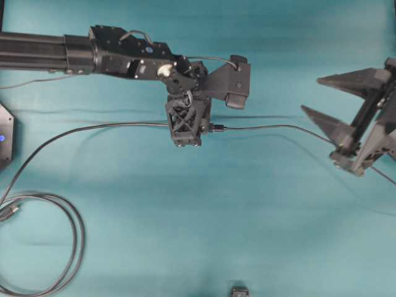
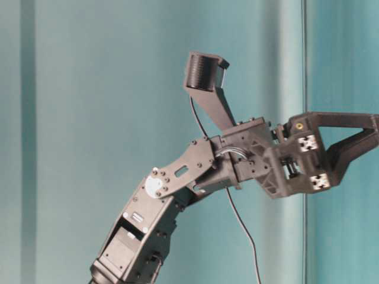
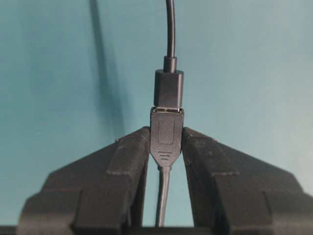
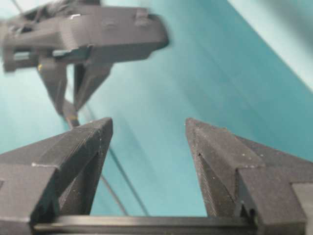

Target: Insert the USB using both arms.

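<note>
While the left gripper (image 3: 166, 142) pinches the black socket end (image 3: 166, 134) of the thin cable (image 1: 93, 128) between its two fingers (image 3: 124, 161), the USB (image 3: 168, 88) sits plugged into that socket: in the left wrist view its dark collar butts against the socket mouth and only a thin sliver of metal shows at the joint. The USB's own lead (image 1: 272, 127) runs on from the collar across the teal table (image 1: 247, 216) toward the right side. In the overhead view the joined pair sits just past the left fingertips, about mid-table, with the left arm (image 1: 93, 52) reaching in from the left edge and its wrist camera (image 1: 237, 80) sticking out to the right.

The right gripper (image 1: 318, 96) is at the right edge of the overhead view, well apart from the connection, jaws spread wide with nothing between them. The right wrist view confirms it: both pointed fingers (image 4: 78, 147) apart, bare table in the gap, the left gripper visible beyond, blurred.

The table-level view shows the left arm raised with the gripper pointing mostly down and a cable running beside it.

A thicker looped cable (image 1: 68, 247) lies at the lower left of the table, and a dark box (image 1: 5, 136) with a blue light sits at the left edge.
</note>
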### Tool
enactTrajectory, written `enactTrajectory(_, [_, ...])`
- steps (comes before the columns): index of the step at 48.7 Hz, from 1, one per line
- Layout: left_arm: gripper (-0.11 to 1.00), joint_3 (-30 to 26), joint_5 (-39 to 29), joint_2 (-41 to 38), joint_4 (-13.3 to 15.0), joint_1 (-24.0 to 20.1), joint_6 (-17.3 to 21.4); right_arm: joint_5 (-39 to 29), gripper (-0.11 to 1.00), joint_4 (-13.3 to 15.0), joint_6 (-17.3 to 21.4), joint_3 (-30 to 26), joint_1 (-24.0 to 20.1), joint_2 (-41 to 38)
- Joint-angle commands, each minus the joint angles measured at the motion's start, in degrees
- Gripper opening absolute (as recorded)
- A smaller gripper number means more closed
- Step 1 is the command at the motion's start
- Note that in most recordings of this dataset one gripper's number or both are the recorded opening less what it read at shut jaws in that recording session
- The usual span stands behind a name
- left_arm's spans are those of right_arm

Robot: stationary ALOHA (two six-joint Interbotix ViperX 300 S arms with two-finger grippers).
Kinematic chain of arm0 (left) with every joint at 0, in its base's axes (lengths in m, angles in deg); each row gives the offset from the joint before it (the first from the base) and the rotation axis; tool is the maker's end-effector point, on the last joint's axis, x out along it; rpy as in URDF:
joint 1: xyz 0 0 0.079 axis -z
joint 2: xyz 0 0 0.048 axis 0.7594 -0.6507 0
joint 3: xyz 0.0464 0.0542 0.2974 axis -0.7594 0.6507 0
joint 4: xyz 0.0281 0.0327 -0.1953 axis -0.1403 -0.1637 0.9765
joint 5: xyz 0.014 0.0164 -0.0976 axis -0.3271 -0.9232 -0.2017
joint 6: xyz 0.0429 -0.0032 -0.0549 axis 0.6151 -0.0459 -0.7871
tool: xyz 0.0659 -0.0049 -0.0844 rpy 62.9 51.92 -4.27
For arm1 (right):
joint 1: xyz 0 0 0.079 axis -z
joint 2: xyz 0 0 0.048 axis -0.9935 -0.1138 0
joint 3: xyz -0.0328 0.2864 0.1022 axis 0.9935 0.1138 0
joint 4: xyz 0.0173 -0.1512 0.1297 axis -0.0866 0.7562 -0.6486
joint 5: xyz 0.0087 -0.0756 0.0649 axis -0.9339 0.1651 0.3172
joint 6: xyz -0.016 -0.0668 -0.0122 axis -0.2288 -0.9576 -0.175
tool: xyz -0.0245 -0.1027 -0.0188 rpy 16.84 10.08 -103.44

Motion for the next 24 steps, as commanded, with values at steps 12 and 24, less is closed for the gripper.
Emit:
enactTrajectory(12, [0.21, 0.0, 2.2, 0.3, -2.9, 2.6, -1.3, -1.1, 0.68, 0.2, 0.0, 1.2, 0.2, 4.5])
enactTrajectory(24, [0.28, 0.0, 2.4, -0.9, -2.9, 3.4, -3.2, -1.1, 0.68, 0.2, -0.1, 1.6, 0.3, 4.6])
